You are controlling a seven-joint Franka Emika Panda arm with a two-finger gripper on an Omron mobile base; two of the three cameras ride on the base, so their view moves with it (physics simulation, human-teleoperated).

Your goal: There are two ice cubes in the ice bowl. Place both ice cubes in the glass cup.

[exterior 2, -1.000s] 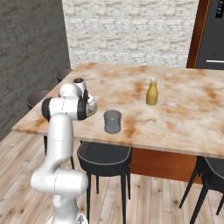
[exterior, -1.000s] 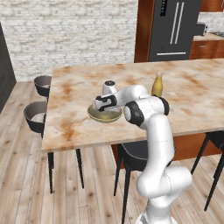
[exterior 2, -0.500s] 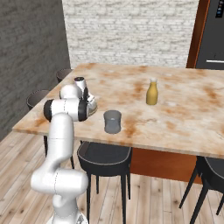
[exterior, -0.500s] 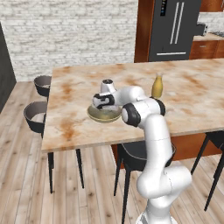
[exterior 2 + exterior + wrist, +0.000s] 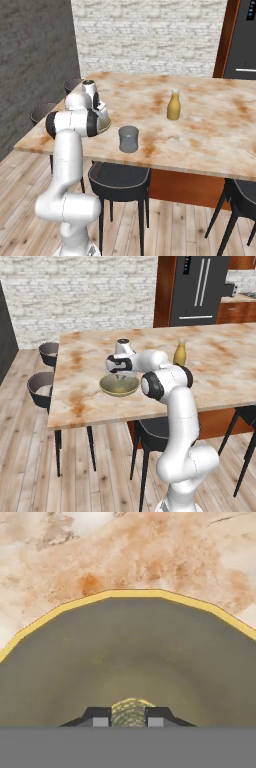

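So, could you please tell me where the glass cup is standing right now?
In the right base view the glass cup stands near the table's front edge, just right of the ice bowl, with the yellow bottle farther back.

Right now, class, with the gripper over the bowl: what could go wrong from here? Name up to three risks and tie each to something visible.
1. The gripper is shut over the ice bowl, yet no ice cube is visible between its tips; it may lift away empty.
2. The fingertips sit well above the bowl's floor, so a dropped cube could bounce out of the bowl.
3. The glass cup is narrow and stands near the table edge; a clumsy drop could miss it or knock it off.
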